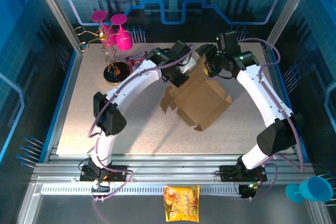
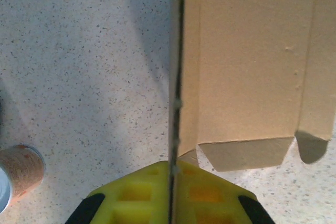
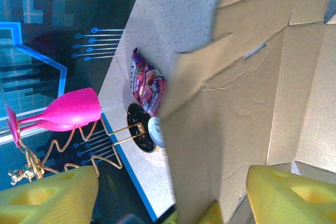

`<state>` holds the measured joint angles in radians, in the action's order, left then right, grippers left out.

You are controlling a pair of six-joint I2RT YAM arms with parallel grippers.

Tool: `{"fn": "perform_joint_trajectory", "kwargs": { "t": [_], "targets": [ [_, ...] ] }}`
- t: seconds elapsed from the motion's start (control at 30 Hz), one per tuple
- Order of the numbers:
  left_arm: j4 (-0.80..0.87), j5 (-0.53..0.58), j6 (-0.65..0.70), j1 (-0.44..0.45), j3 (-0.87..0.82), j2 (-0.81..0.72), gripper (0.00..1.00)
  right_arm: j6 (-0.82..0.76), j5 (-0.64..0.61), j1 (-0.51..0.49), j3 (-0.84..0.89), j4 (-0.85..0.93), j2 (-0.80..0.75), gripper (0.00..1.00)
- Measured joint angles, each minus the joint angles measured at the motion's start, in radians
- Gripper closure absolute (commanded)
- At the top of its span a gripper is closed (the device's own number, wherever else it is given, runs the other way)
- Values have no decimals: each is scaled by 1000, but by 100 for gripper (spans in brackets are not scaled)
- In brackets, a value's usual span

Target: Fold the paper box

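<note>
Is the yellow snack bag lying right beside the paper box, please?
No, the yellow snack bag lies on the metal frame at the near edge, well apart from the paper box.

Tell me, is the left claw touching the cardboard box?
Touching. In the left wrist view, the left gripper has its yellow fingers shut on the thin edge of an upright flap of the paper box.

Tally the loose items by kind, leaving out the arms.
Paper box: 1
Snack bags (yellow, purple): 2
Goblets (pink, pink, teal): 3
Wire rack: 1
Small can: 1
Total: 8
</note>
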<state>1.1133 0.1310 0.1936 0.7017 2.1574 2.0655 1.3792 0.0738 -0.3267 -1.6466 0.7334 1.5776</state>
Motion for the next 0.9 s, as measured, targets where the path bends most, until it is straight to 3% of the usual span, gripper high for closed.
{"fn": "perform_joint_trajectory", "kwargs": {
  "t": [0.33, 0.57, 0.83, 0.9],
  "targets": [
    [-63, 148, 59, 68, -21, 0, 100, 55, -10, 0, 21, 40, 1, 47],
    [-95, 172, 79, 79, -47, -3, 100, 71, -6, 14, 38, 42, 2, 69],
    [-127, 174, 95, 87, -87, -24, 100, 93, 18, 32, 66, 23, 6, 88],
    [-140, 180, 96, 87, -109, -33, 100, 100, 29, 34, 77, 15, 6, 97]
  ]
}}
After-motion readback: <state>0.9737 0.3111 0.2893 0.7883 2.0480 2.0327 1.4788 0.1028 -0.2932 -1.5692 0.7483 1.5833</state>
